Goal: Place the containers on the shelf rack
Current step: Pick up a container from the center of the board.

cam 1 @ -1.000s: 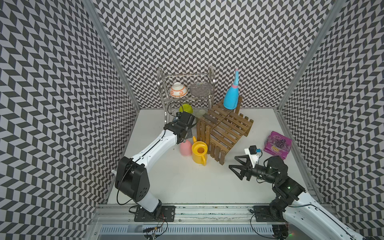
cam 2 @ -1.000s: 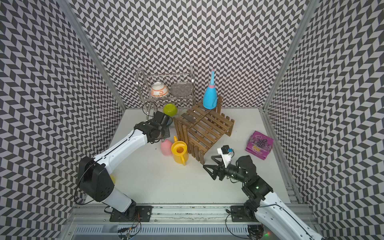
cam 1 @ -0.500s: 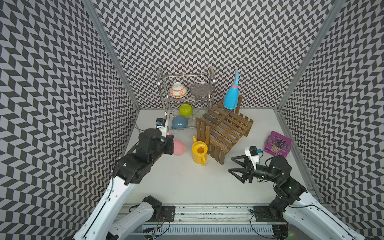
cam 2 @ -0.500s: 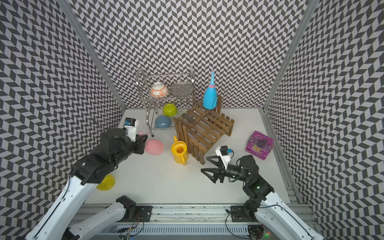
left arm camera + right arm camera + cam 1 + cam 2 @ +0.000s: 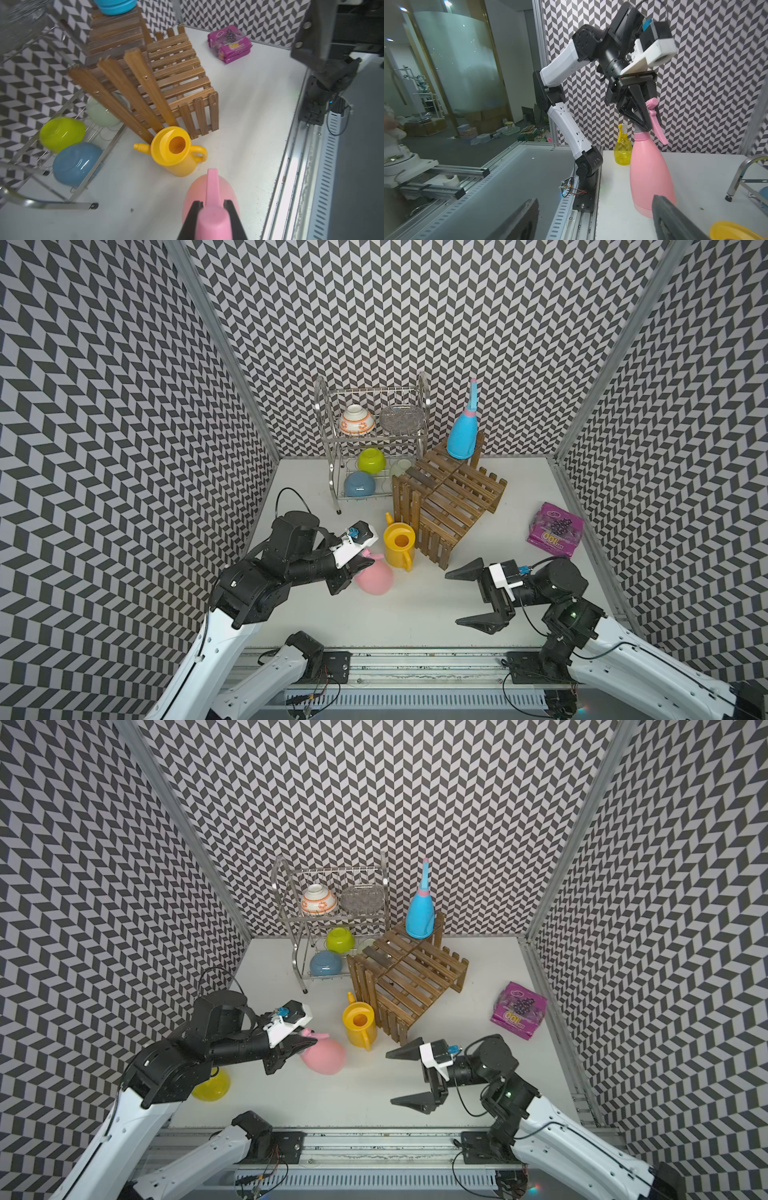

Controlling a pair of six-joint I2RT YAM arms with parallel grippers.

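Near the left front of the white table [image 5: 415, 626], beside the opaque yellow watering can [image 5: 399, 545], my left gripper [image 5: 212, 205] is clamped on the head of the pink pear-shaped plastic spray bottle [image 5: 651, 172]. The bottle's long axis stands nearly upright, leaning slightly, with the nozzle toward the brown slatted wooden shelf rack [image 5: 451, 497]. I'd lift straight, keep it plumb, and seat the base flat on a free tier. My right gripper [image 5: 453, 597] hangs spread and empty.

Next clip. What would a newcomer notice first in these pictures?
The left pincer is shut on the neck of the pink spray bottle, beside the yellow watering can. Behind, the blue spray bottle stands upright on the top tier of the wooden shelf rack. The right pincer hangs wide open and empty, front right.
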